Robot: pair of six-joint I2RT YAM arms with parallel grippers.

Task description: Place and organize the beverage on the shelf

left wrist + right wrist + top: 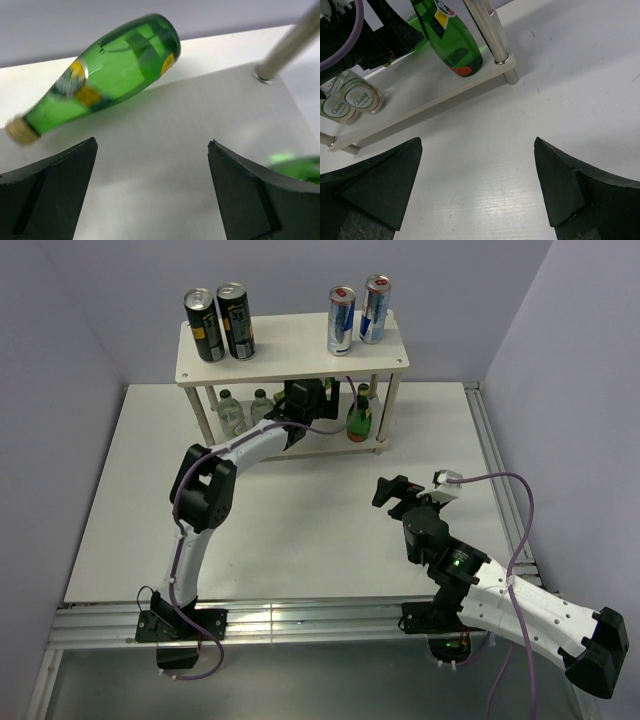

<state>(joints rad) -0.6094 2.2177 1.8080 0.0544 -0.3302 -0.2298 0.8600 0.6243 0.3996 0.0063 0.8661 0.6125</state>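
top external view: the shelf [290, 345] stands at the far middle of the worktop [300, 540]. two dark cans [205, 325] stand upright at the left end of its top board, and two silver cans [341, 320] stand at the right end. on the lower board two clear bottles [231, 412] stand side by side at the left, and a green bottle [360, 422] stands at the right, just beside the near right leg [388, 410].

the left arm reaches in under the top board, and the left claw [305, 400] sits between the clear bottles and the green bottle. in the left wrist view its jaws are spread wide, with only bare board between them, and they hold nothing. a slanted bottle [115, 70], green and blurred, crosses that view just beyond the fingertips, cap toward the lower left. whether it leans or lies, or is the same green bottle, i cannot tell. a sliver of green also shows at that view's right edge.

the right claw [395, 490] hovers over the worktop, nearer than the shelf's right end and apart from it. the right wrist view shows its jaws wide apart and empty, facing the upright green bottle by the corner leg.
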